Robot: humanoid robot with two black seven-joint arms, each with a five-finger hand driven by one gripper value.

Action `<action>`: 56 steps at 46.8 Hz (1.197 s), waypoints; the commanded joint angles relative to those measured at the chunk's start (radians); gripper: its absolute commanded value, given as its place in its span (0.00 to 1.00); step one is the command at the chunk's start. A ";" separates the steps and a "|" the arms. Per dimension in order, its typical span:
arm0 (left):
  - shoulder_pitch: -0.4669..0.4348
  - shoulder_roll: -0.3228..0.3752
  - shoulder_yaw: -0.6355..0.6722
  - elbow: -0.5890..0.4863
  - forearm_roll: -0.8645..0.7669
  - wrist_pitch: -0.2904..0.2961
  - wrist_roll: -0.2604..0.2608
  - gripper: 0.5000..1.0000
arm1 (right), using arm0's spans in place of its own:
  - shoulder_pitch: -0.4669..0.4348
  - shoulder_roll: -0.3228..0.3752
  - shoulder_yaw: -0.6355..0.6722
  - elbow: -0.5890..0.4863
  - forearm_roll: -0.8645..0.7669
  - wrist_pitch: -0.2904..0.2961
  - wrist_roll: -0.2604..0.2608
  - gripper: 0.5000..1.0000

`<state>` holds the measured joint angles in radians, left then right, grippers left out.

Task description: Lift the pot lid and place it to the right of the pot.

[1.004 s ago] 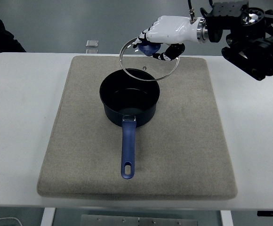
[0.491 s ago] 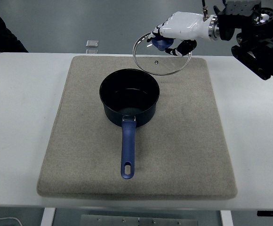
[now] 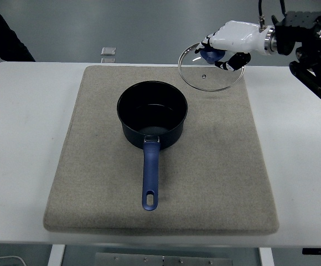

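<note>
— One thing first, from the left: what do you log there?

— Dark sleeve of a person (image 3: 5,39) at the top left corner, beyond the white table (image 3: 22,138). Small square grey object (image 3: 108,51) lying past the table's far edge. Grey mat (image 3: 221,166) covers most of the table's middle.

— And on the mat?

— Dark blue pot (image 3: 152,113), uncovered, upright, left of the mat's centre line. Its blue handle (image 3: 150,177) points toward the near edge.

— The lid?

— Glass lid (image 3: 210,75) is in the air, above the mat's far right corner, up and to the right of the pot and clear of its rim. Tilted, top side toward the camera. Metal rim, small vent hole visible.

— Your hand?

— My right hand (image 3: 232,40), white shell with black fingers, comes in from the right edge. Fingers (image 3: 229,64) clamped around the lid's blue knob (image 3: 208,55); the lid hangs from that grip.
</note>
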<state>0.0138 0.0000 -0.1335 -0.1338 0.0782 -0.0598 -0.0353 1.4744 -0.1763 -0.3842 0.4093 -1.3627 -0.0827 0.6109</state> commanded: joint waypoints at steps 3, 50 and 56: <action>0.000 0.000 0.000 -0.001 0.000 0.000 0.000 1.00 | -0.013 -0.029 -0.004 0.003 -0.001 -0.002 0.000 0.00; 0.000 0.000 0.000 -0.001 0.000 0.000 0.000 1.00 | -0.045 -0.144 -0.120 0.108 0.004 -0.006 0.000 0.00; 0.000 0.000 0.000 -0.001 0.000 0.000 0.000 1.00 | -0.043 -0.152 -0.116 0.140 0.004 -0.006 0.000 0.00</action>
<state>0.0139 0.0000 -0.1334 -0.1338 0.0782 -0.0598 -0.0353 1.4309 -0.3246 -0.5028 0.5358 -1.3592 -0.0876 0.6109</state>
